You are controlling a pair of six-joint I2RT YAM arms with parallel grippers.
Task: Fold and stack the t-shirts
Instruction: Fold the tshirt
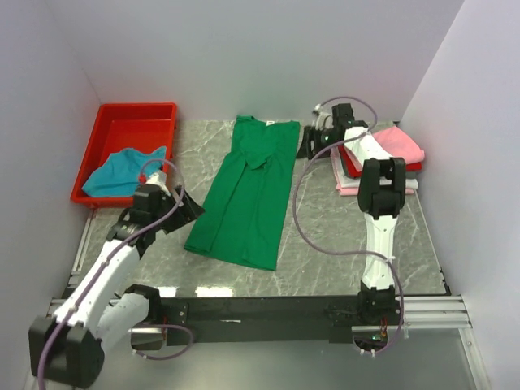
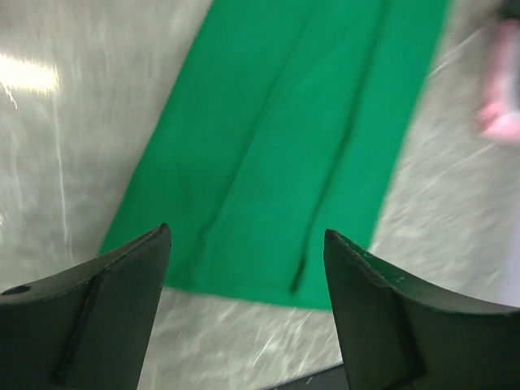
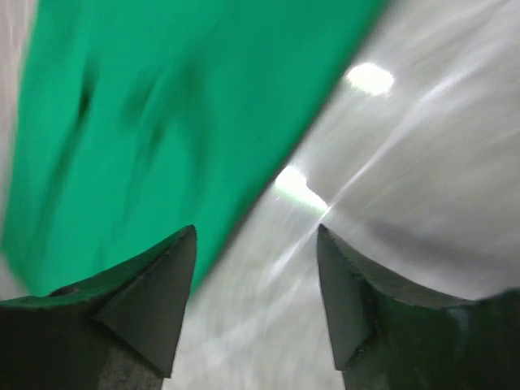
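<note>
Near the bases, the left gripper (image 1: 185, 208) hangs wide open and empty near the hem of the green t-shirt (image 1: 248, 195), which lies mid-table folded into 1 long strip. Farther off, the right gripper (image 1: 313, 143), jaws apart and empty, hovers by its collar, next to the folded stack (image 1: 390, 154). The next move is probably a crosswise fold, which calls for a grip on the cloth.

Top view looks down from behind; 2 wrist views, close, share the green t-shirt (image 1: 244, 195).

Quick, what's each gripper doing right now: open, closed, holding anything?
Left gripper: open, holding nothing.
Right gripper: open, holding nothing.
</note>
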